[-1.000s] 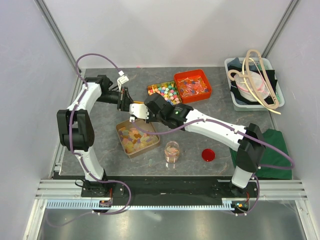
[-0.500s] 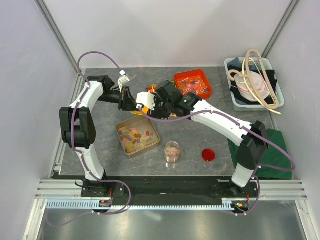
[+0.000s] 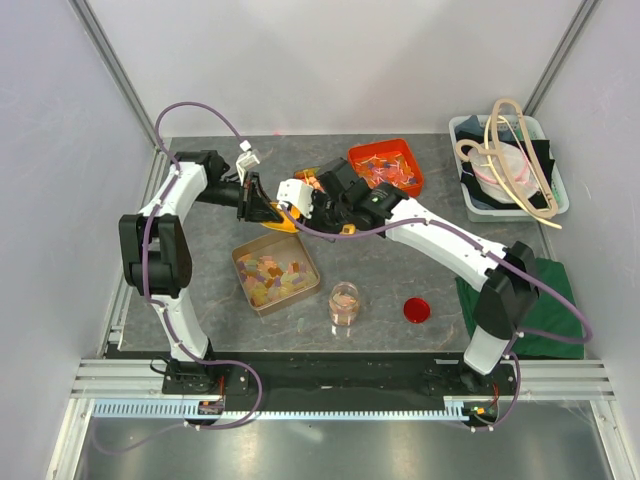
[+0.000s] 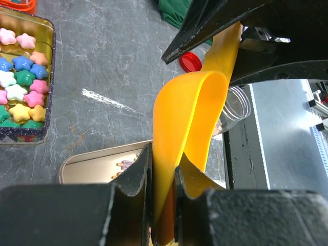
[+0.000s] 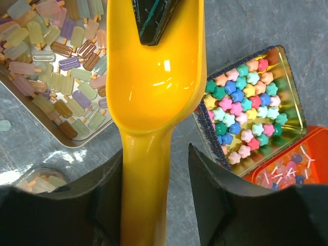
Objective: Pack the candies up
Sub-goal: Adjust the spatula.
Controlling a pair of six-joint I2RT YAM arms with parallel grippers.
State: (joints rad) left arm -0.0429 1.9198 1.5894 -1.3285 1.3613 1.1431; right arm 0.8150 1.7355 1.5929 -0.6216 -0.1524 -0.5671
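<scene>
Passing the empty yellow plastic scoop (image 5: 154,92) between arms, above the grey worktop (image 3: 400,270).
Right fingers (image 5: 210,174) have lifted it off the shallow tan tin (image 3: 240,268) of flat pastel candies (image 3: 273,272), left of centre, and stand open around its handle; left fingers (image 4: 136,174) clench its rim. Its bowl carries none. The star-candy tin (image 5: 292,87) crowds behind; open worktop lies near the glass jar (image 3: 344,303).
</scene>
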